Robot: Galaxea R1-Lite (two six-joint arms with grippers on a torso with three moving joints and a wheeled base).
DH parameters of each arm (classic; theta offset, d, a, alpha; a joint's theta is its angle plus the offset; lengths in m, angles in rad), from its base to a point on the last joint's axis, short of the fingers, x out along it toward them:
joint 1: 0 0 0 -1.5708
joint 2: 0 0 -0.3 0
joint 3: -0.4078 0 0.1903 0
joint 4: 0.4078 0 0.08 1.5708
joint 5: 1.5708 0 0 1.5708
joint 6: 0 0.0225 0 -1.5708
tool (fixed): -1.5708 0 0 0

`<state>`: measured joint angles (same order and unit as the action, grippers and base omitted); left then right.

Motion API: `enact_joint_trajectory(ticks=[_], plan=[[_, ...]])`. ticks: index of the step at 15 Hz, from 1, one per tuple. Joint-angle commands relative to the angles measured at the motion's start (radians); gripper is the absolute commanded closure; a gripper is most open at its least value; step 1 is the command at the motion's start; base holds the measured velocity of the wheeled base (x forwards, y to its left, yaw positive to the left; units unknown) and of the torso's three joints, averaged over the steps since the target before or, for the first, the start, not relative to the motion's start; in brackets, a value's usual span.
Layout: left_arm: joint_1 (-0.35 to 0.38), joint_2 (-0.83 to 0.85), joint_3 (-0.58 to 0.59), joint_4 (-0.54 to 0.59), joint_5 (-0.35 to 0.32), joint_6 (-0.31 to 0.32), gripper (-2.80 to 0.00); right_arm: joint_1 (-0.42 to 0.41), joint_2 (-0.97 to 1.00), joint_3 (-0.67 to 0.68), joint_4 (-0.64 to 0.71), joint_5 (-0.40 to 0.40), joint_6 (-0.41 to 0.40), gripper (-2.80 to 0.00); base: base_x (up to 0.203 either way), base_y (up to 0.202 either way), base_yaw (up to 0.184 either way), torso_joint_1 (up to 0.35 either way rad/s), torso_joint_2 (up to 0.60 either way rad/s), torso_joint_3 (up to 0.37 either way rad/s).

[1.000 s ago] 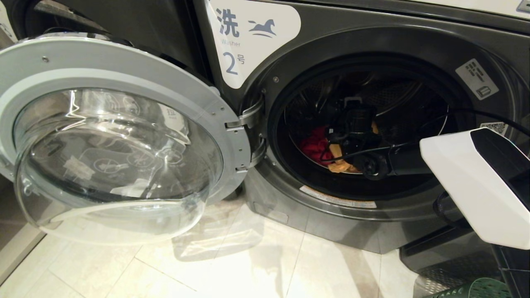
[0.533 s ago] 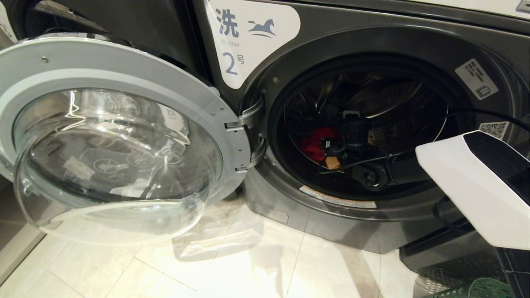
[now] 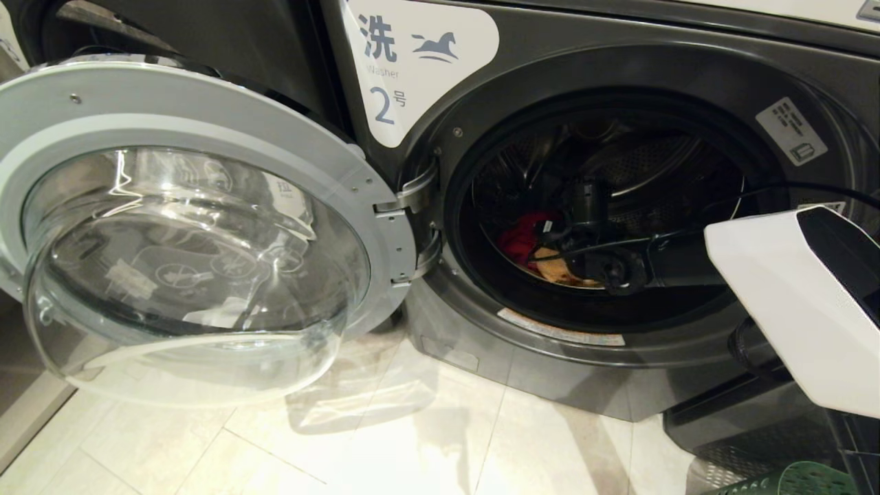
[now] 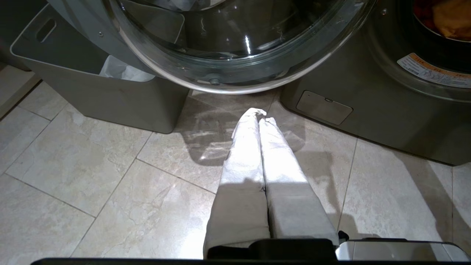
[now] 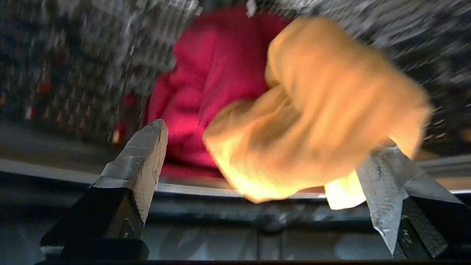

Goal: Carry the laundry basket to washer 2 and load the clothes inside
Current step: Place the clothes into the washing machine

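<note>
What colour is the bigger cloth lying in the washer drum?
Yellow-orange cloth, clearest in the right wrist view.

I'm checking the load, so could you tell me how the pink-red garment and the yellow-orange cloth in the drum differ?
The pink-red garment looks the smaller piece and lies deeper in the drum; the yellow-orange cloth is a bigger bundle nearer the door opening, partly overlapping it. Both are crumpled and lie inside washer 2, with the open right gripper before them.
</note>
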<state>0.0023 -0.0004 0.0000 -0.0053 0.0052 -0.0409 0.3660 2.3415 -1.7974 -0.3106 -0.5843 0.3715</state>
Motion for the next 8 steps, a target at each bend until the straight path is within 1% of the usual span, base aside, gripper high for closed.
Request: enact_joint_trajectory(ticks=[1, 3, 5, 8], plan=[[0.001, 0.0, 0.0, -0.001, 0.001, -0.001, 0.0, 0.001, 0.004, -0.022, -0.001, -0.037, -0.002, -2.8, 0.0, 0.0, 0.0, 0.0, 0.0, 0.0], [0.001, 0.0, 0.0, -0.001, 0.001, -0.001, 0.0, 0.004, 0.004, -0.02, 0.015, -0.048, -0.005, -2.8, 0.0, 0.0, 0.0, 0.0, 0.0, 0.0], [0.001, 0.0, 0.0, -0.001, 0.001, -0.001, 0.0, 0.004, -0.001, -0.026, 0.09, -0.051, 0.005, -2.8, 0.0, 0.0, 0.0, 0.0, 0.0, 0.0], [0.001, 0.0, 0.0, -0.001, 0.0, -0.001, 0.0, 0.019, -0.014, -0.024, 0.104, -0.101, -0.006, -2.8, 0.0, 0.0, 0.0, 0.0, 0.0, 0.0]])
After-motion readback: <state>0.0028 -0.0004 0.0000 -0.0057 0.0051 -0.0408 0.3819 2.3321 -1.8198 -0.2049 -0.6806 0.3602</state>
